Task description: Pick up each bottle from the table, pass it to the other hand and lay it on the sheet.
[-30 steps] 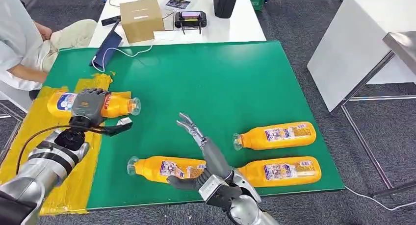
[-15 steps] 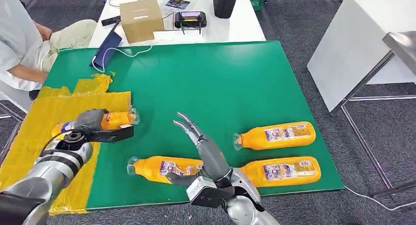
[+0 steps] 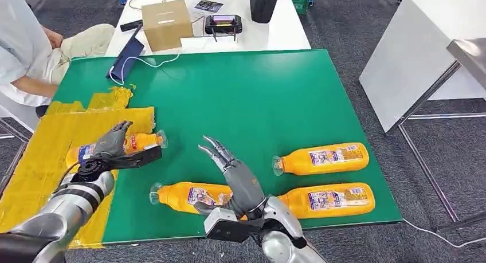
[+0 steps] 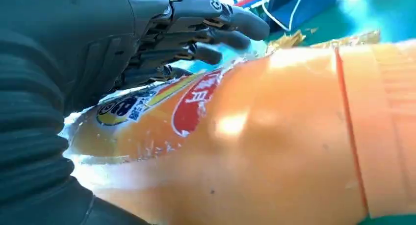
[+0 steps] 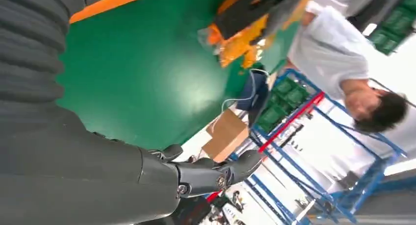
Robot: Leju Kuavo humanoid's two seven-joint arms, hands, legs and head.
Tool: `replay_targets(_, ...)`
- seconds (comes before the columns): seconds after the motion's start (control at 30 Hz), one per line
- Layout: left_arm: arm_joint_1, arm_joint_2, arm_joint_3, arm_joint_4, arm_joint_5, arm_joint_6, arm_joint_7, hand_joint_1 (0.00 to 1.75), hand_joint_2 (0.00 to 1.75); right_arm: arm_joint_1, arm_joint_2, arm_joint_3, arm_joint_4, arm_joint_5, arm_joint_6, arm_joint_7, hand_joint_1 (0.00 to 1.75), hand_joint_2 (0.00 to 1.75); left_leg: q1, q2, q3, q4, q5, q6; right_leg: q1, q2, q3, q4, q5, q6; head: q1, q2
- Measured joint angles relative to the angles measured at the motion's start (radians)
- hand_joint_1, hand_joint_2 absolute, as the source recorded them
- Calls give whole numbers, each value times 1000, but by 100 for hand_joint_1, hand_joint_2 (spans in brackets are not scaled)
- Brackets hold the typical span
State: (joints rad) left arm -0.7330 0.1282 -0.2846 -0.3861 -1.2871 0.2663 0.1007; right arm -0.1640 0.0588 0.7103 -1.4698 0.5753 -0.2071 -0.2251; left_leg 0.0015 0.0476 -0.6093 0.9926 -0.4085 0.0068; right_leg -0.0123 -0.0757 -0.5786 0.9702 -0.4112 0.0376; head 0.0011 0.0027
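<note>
On the yellow sheet [image 3: 34, 154], at the left side of the green table [image 3: 252, 97], the left hand [image 3: 109, 151] is open over an orange bottle [image 3: 134, 142] lying on its side, cap pointing toward the middle of the table. The left wrist view shows the fingers [image 4: 206, 24] open over the bottle's label, so I judge that the hand is releasing it, having set it down flat on the sheet as the task asks. The right hand [image 3: 232, 174] is raised above the front of the table with its fingers spread and nothing in them. Just under it lies a second bottle [image 3: 186, 195] on the green surface, and two more bottles [image 3: 324, 158] [image 3: 332, 199] lie near each other toward the right, all on their sides. A person [image 3: 26, 51] sits beside the far left corner, close to the sheet. Behind the green table a white table [image 3: 286, 28] carries a cardboard box [image 3: 165, 23], and a cable [image 3: 146, 62] trails onto the green surface, well apart from the bottles.
</note>
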Motion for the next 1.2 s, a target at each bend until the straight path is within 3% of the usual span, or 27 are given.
replay_targets(0.33,61,-13,35,-54,47,160,-111,0,175,-7,-9,16,33,140,-13,92,0,175,0,0,0,0,0,0,0,0,-1,0,0,0,0,0)
replay_targets(0.47,133,-26,54,-133,87,356,-221,0,175,-9,-13,36,52,216,0,140,0,175,0,1,-2,0,0,0,0,0,-2,0,0,0,0,0)
replay_targets(0.57,199,-34,64,-221,118,414,-270,0,175,-17,-14,54,73,281,0,184,0,175,0,2,-2,0,0,0,0,1,-3,0,0,0,0,0)
replay_targets(0.9,454,-129,104,-702,274,437,-403,0,175,-61,2,130,298,499,46,339,0,175,0,1,-6,0,-1,0,0,1,-6,0,0,0,0,0)
replay_targets(1.2,533,-159,90,-894,377,436,-440,0,175,-104,36,148,427,542,61,388,0,175,0,2,-5,0,-1,0,2,1,-6,0,0,0,0,0)
